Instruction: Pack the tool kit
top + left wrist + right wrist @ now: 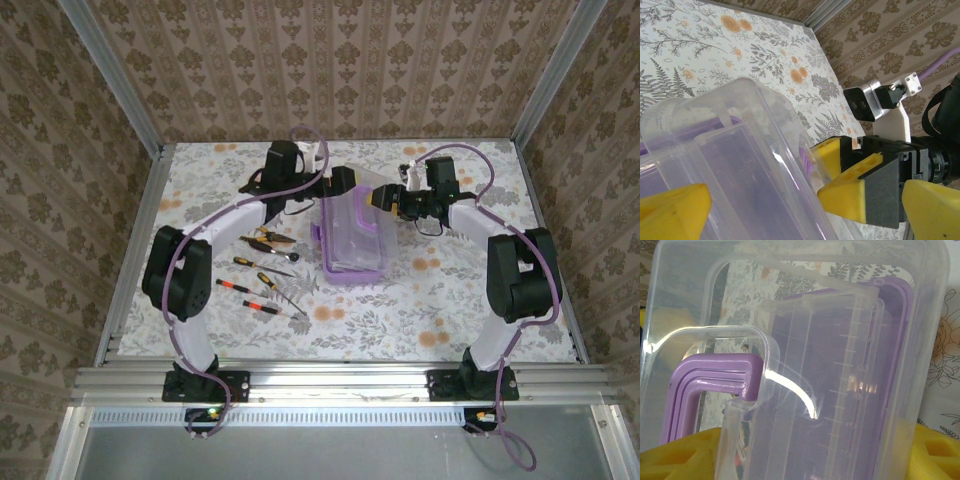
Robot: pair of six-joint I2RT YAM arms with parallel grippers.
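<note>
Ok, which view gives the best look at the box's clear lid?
Right wrist: the clear lid sits right up close, so its rim, its moulded ribs and the purple handle are plain. Top external shows the lid whole but small. Left wrist catches a large part of it, but not the whole.

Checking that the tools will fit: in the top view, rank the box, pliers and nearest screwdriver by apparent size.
1. Box, clearly the largest.
2. Pliers and nearest screwdriver: about equal in length, too close to rank.
</note>
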